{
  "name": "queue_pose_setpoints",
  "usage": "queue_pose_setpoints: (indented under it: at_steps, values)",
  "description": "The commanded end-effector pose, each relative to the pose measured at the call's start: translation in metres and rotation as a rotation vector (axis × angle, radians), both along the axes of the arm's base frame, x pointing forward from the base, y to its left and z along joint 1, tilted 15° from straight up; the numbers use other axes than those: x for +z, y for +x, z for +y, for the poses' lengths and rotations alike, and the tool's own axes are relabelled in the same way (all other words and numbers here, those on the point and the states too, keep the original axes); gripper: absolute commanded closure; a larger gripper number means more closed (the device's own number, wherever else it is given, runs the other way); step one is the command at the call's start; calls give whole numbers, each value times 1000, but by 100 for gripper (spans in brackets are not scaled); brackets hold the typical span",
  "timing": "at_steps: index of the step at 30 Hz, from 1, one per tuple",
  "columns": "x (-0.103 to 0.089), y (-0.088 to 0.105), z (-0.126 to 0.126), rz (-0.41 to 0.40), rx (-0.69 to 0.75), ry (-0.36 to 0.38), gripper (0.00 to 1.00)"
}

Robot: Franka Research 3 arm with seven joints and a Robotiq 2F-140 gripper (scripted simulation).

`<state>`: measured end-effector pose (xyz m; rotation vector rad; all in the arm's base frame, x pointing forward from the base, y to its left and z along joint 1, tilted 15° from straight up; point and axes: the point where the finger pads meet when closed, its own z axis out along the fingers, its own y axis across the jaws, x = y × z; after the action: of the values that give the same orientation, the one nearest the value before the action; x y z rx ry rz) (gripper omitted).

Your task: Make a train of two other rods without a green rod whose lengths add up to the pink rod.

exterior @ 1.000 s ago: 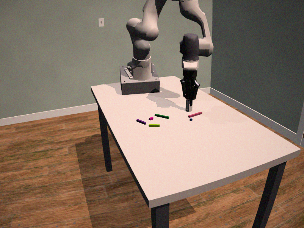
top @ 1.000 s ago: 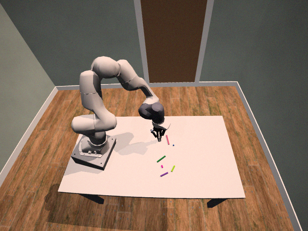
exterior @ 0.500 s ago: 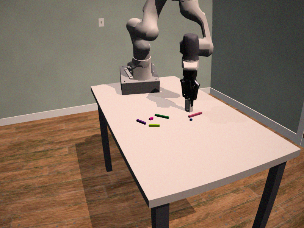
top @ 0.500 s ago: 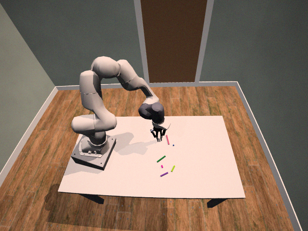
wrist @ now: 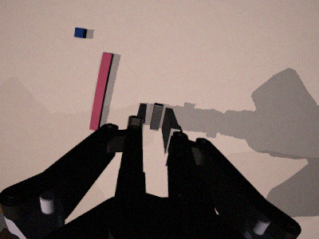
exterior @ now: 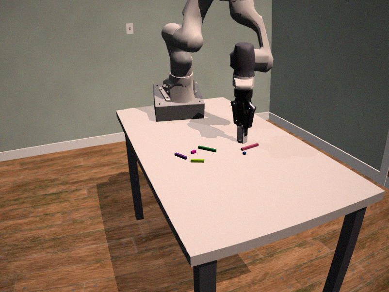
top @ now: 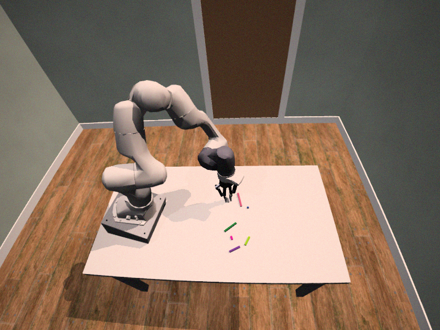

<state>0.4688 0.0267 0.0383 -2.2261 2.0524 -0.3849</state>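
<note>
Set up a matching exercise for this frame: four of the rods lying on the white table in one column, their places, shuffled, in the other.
Things:
1. long pink rod
2. tiny blue rod
3. dark green rod
4. purple rod

Places:
A. at the top of the lower group of rods in the top view
B. of the four, nearest the table edge that lies lowest in the top view
C. right beside the black gripper fingertips
D. alone, just off the pink rod's side away from the gripper

Pairs: 1-C, 2-D, 3-A, 4-B

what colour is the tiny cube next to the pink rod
Blue; the wrist view shows it best, just off the pink rod.
</note>
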Motion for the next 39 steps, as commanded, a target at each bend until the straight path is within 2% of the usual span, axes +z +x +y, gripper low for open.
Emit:
queue_pose_setpoints:
  at_steps: [1,8,10,20,28,29,39]
  values:
    - [4,-1,1,-1,2,0,85]
    - [27,-6,3,-1,2,0,85]
    - [27,-6,3,-1,2,0,85]
    - [78,-19,9,-1,2,0,85]
    - [85,-21,10,-1,2,0,85]
    - [85,-21,10,-1,2,0,0]
    - [85,-21,10,-1,2,0,0]
